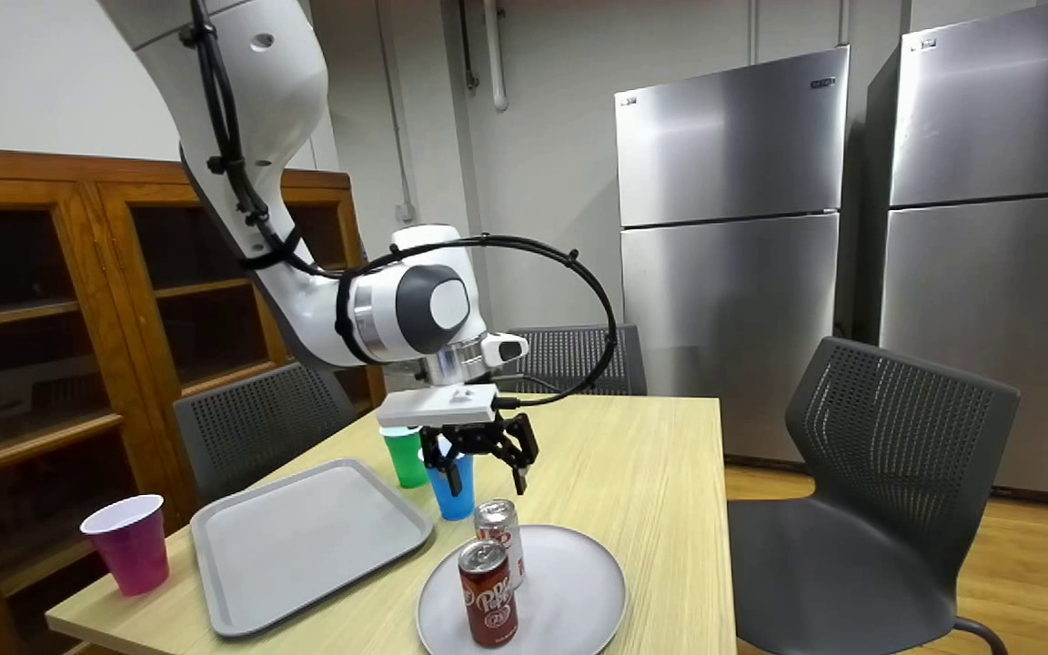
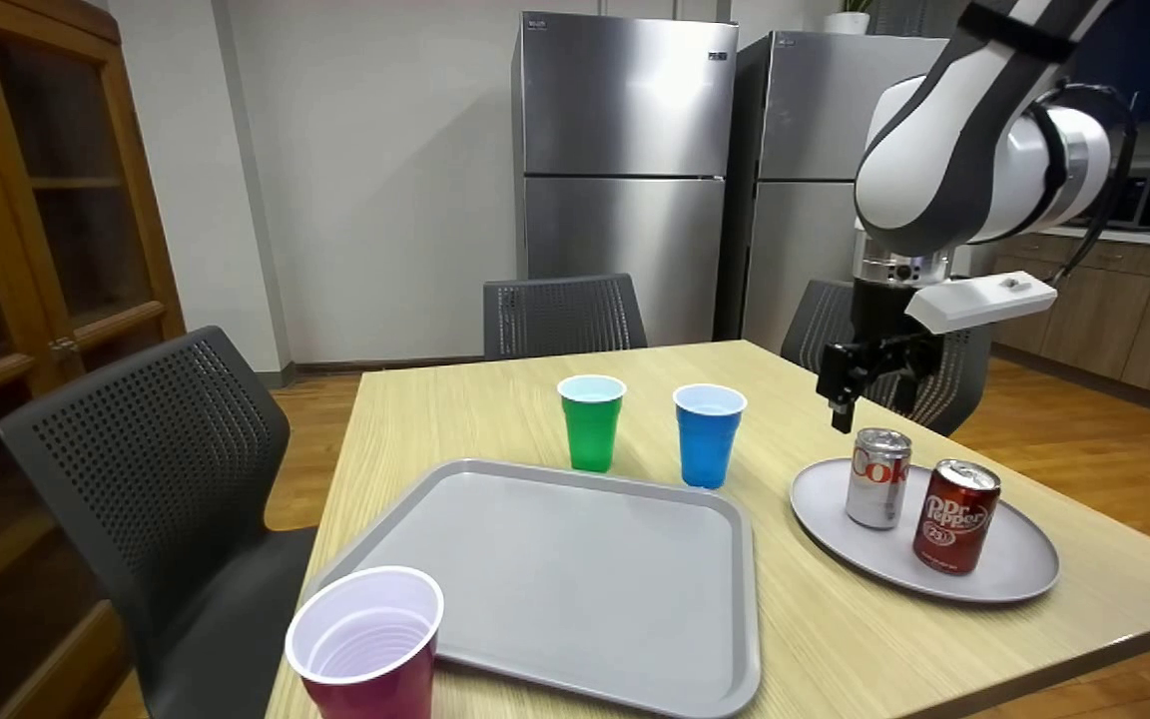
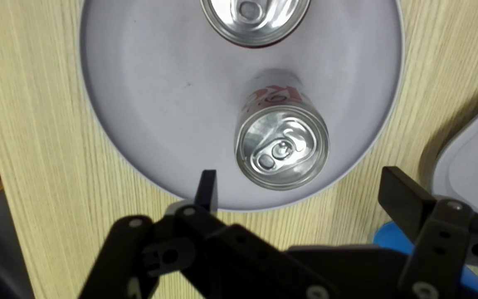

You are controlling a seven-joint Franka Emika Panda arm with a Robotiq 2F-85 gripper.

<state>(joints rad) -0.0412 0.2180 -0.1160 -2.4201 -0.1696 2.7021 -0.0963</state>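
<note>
My gripper (image 1: 488, 482) is open and empty, pointing down above the table. It also shows open in an exterior view (image 2: 872, 411) and in the wrist view (image 3: 300, 182). The nearest thing is a silver Coke can (image 2: 877, 489), upright on a round grey plate (image 2: 1019, 571). In the wrist view the silver can (image 3: 282, 149) lies just ahead of the fingers, nearer the left fingertip, and nothing touches it. A dark red Dr Pepper can (image 2: 954, 519) stands upright beside it on the plate; in the wrist view this can (image 3: 255, 23) is cut by the top edge.
A blue cup (image 2: 709, 444) and a green cup (image 2: 592, 429) stand behind a grey tray (image 2: 605, 589). A purple cup (image 1: 131, 550) stands at the tray's outer side. Chairs (image 1: 879, 509) surround the wooden table (image 1: 660, 491). The blue cup (image 3: 392, 236) is partly behind the right finger.
</note>
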